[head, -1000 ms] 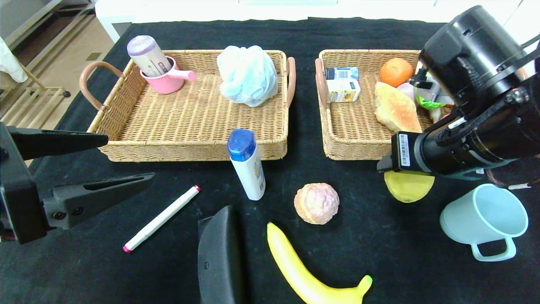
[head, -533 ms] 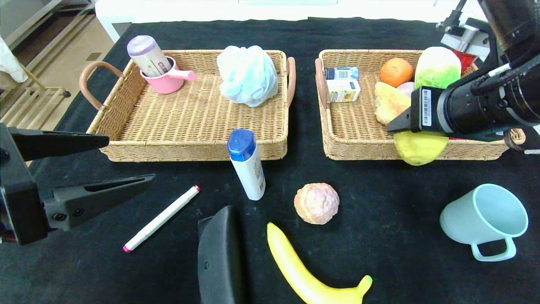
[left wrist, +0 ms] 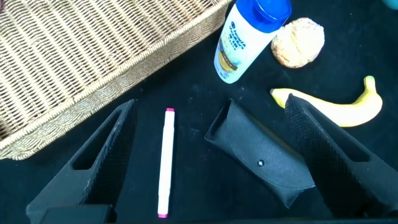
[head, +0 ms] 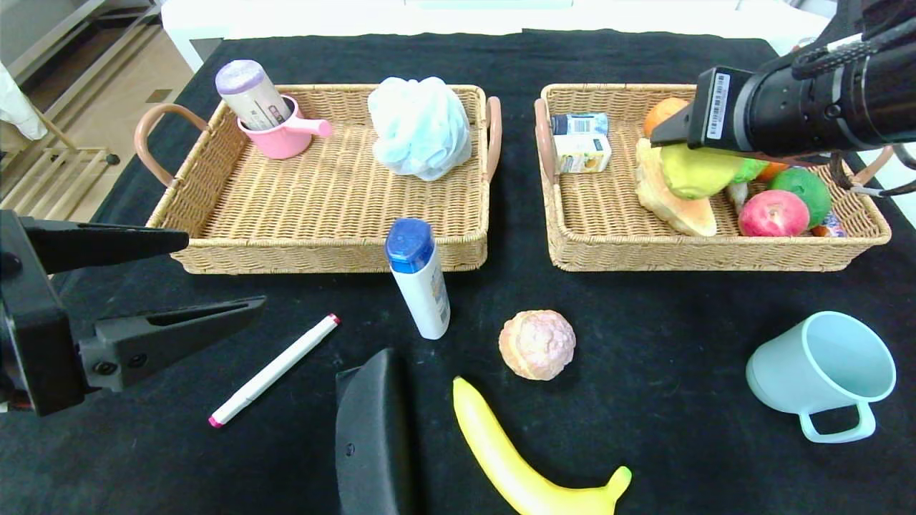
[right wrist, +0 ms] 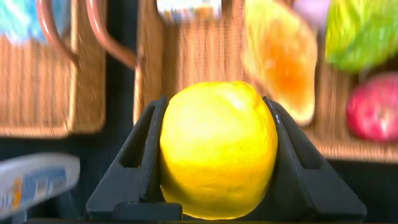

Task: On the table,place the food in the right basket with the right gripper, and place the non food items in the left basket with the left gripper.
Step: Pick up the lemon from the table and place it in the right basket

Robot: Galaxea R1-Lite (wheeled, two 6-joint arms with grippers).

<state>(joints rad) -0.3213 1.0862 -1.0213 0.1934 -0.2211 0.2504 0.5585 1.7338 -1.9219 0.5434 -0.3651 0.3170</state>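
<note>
**Lemon held over the right basket**

The right gripper [right wrist: 214, 155] pinches a yellow lemon [right wrist: 217, 149] between its two fingers, both pressed against the fruit's sides. It hangs above the right basket [head: 705, 254], over the bread roll [head: 673, 200] lying inside. That basket also holds a juice carton [head: 581, 151], an orange [head: 662, 112], a red apple [head: 773, 213] and a green fruit [head: 805, 187].

The left gripper [head: 179, 275] has its fingers spread wide with nothing between them, hovering in front of the left basket [head: 329, 254], above a marker pen [head: 275, 368]. The left basket contains a pink cup [head: 283, 136] with a bottle [head: 250, 93] standing in it, and a blue bath sponge [head: 421, 127].

In front of the baskets, on the table [head: 644, 400], lie a lotion bottle [head: 418, 279], a black case [head: 372, 436], a banana [head: 515, 458], a pastry [head: 537, 343] and a mint mug [head: 823, 372].
</note>
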